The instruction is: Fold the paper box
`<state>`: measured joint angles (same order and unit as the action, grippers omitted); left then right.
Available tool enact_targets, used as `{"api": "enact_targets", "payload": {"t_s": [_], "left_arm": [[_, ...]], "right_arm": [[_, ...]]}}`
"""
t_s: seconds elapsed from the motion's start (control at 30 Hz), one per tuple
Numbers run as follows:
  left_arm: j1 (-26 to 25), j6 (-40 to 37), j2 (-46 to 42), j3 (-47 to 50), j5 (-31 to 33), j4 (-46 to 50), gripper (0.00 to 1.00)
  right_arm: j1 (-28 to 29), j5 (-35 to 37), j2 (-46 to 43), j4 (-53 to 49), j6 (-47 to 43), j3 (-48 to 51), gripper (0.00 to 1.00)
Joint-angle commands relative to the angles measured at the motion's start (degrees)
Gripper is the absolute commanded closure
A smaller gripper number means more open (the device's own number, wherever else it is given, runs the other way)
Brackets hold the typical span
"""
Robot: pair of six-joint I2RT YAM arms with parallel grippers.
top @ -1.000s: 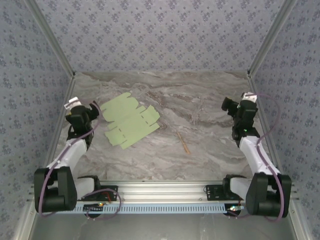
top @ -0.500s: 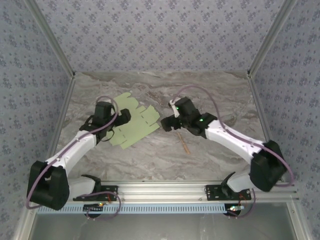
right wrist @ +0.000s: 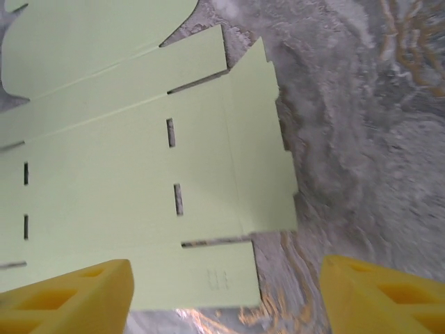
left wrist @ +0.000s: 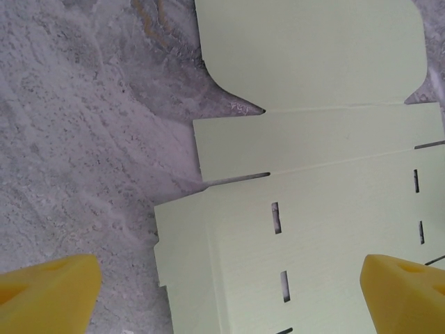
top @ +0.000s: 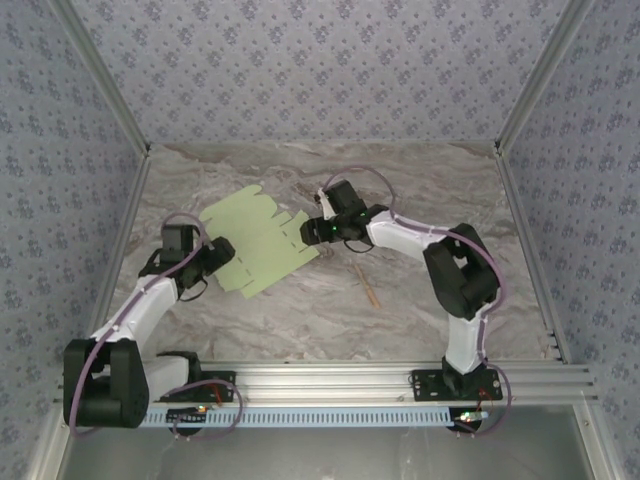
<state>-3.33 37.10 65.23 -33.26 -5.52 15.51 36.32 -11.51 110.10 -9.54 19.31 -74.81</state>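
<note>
Paper box [top: 258, 240] shows slots [left wrist: 275, 217] in my wrist views, left gripper [left wrist: 229, 296] and right gripper [right wrist: 222, 292] both spread; overhead, its rounded flap [top: 232, 208] points 11 o'clock, long axis roughly eight-to-two.

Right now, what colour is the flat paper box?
The paper box is plain pale green, clearest in the left wrist view.

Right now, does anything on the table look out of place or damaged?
Only the thin wooden stick, lying loose on the table to the right of the paper box; it looks stray. The box is a flat sheet, lying at an angle, with no visible tears.
</note>
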Motion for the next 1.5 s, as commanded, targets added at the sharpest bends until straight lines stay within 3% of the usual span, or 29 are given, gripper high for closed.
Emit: {"api": "enact_targets", "payload": {"t_s": [0.0, 0.37, 0.53, 0.67, 0.8, 0.9, 1.07, 1.27, 1.47], "left_arm": [[0.32, -0.99, 0.95, 0.12, 0.42, 1.63, 0.04], [0.09, -1.46, 0.47, -2.01, -0.11, 0.93, 0.04], [0.1, -1.0, -0.86, -4.08, -0.62, 0.72, 0.04], [-0.22, -1.36, -2.55, -6.9, -2.28, -0.34, 0.04], [-2.29, -4.79, -4.28, -9.01, -5.28, -7.28, 0.04], [-6.19, -11.36, -3.95, -12.11, -6.33, -12.6, 0.07], [-15.24, -34.81, -1.03, -20.82, -9.25, -14.62, 0.09], [-18.52, -57.58, 6.54, -36.4, -21.54, 0.09, 0.12], [-20.04, -75.07, 15.88, -55.0, -29.72, 22.81, 0.12]], "right_arm": [[-1.26, -2.12, 4.14, 1.57, 1.84, -4.21, 0.32], [-2.01, -5.44, 11.33, 3.08, -0.59, -8.34, 0.54], [-3.49, -9.16, 12.29, 4.05, -2.39, -9.04, 0.77], [-5.58, -13.19, 8.1, 4.13, -7.79, -7.42, 0.95], [-8.82, -21.22, 0.49, 2.3, -16.68, -5.13, 1.0], [-11.91, -29.12, -4.46, -2.41, -23.01, -5.37, 1.0], [-14.5, -36.34, -10.18, -15.56, -35.83, -10.02, 1.0], [-16.47, -42.07, -13.66, -29.98, -47.29, -16.15, 1.0], [-16.03, -43.03, -17.12, -34.04, -53.16, -17.02, 1.0]]}}
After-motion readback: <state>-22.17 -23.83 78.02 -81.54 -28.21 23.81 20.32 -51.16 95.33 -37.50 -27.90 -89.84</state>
